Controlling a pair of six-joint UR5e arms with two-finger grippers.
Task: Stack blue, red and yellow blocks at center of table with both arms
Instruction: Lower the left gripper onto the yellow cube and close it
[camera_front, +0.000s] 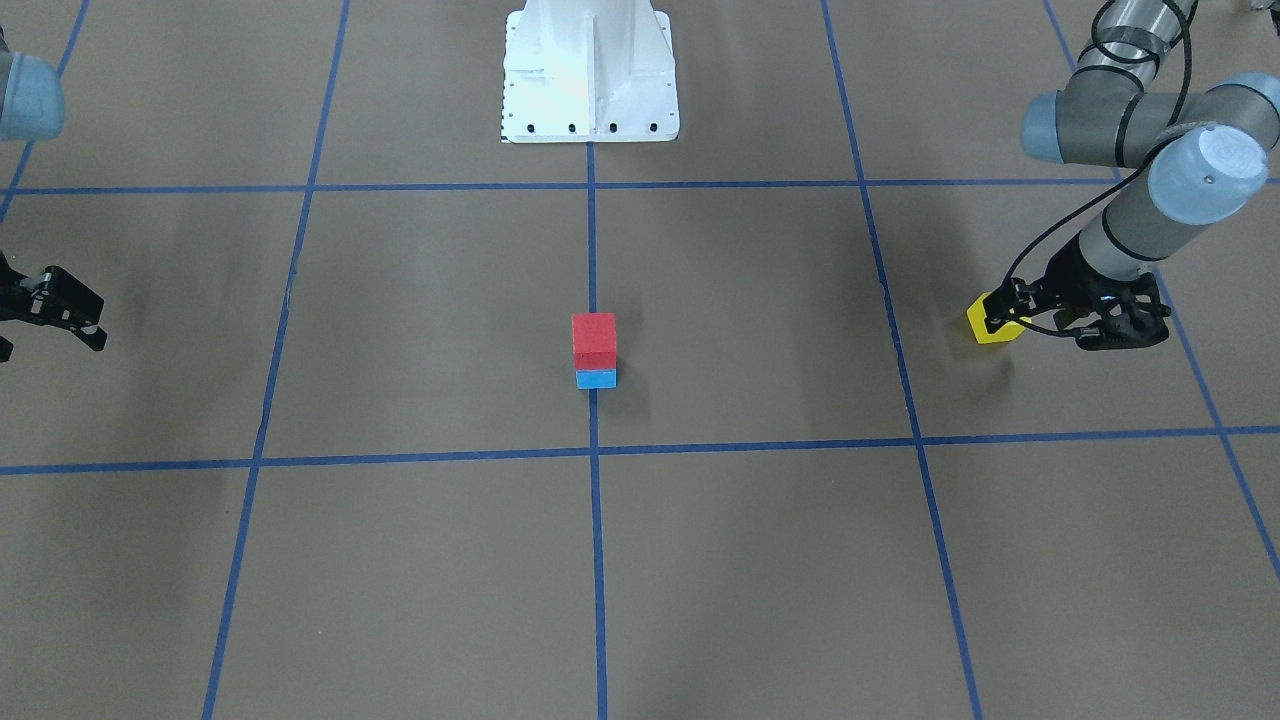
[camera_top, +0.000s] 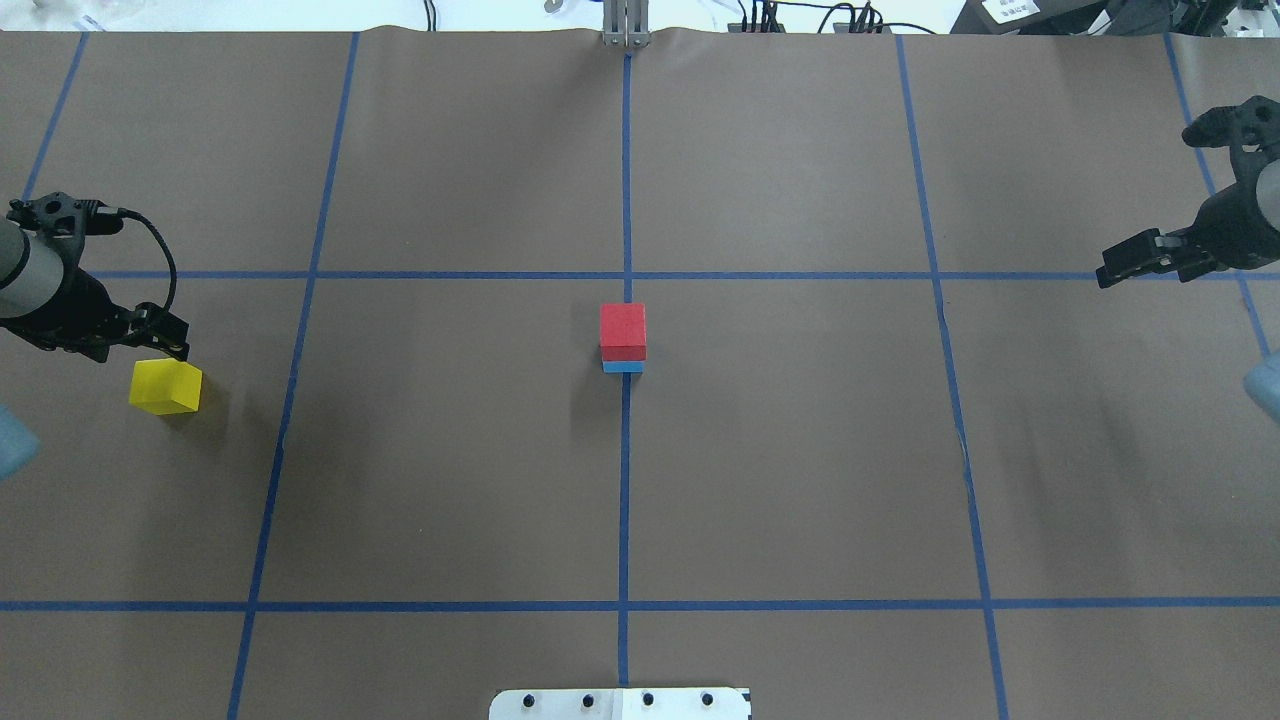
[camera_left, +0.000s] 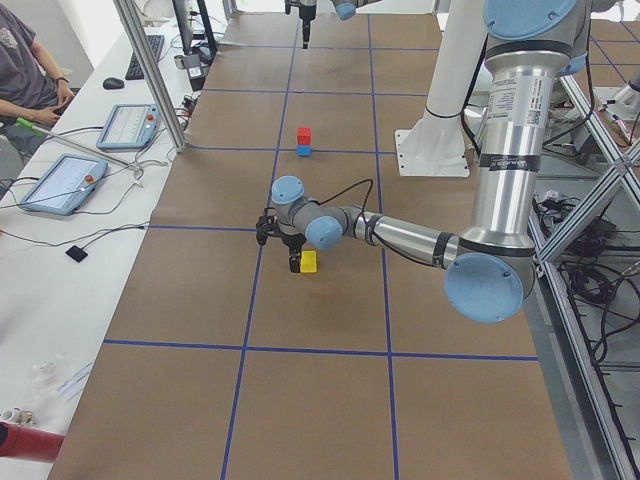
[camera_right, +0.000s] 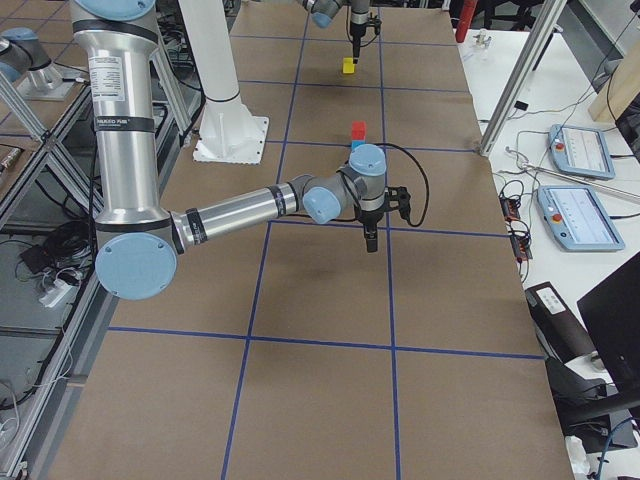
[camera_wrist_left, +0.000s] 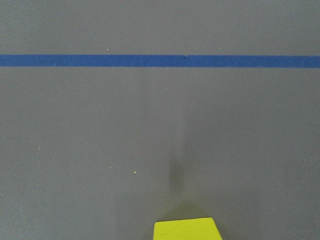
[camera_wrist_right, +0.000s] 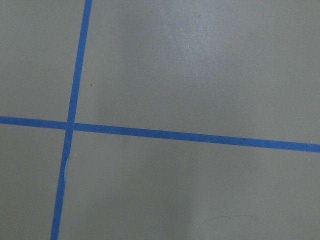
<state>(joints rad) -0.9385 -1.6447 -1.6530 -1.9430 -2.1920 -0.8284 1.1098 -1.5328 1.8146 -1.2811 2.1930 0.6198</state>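
- Two of the three tiers are built: the red cube-shaped block sits squarely on the blue block at the centre of the brown paper-covered desk, on the middle blue tape line.
- The step in hand looks like fetching the last piece. The yellow cube-shaped block rests flat on the desk far out on the robot's left, well apart from the stack.
- The left gripper hangs just beside and above the yellow block. Its wrist view catches only the block's top edge, so I judge it is not yet gripped. Its jaws stand wide open.
- The right gripper is parked far out on the opposite side, over bare desk. Its jaws are wide open too.
- Next, the left arm needs to centre over the yellow block, drop, pinch two opposite faces, then carry it to the stack.
- The yellow block is roughly a cube, so it has no real long axis. Its faces seem slightly turned off the tape grid, so the wrist may need a small twist. The stack's long axis is upright.
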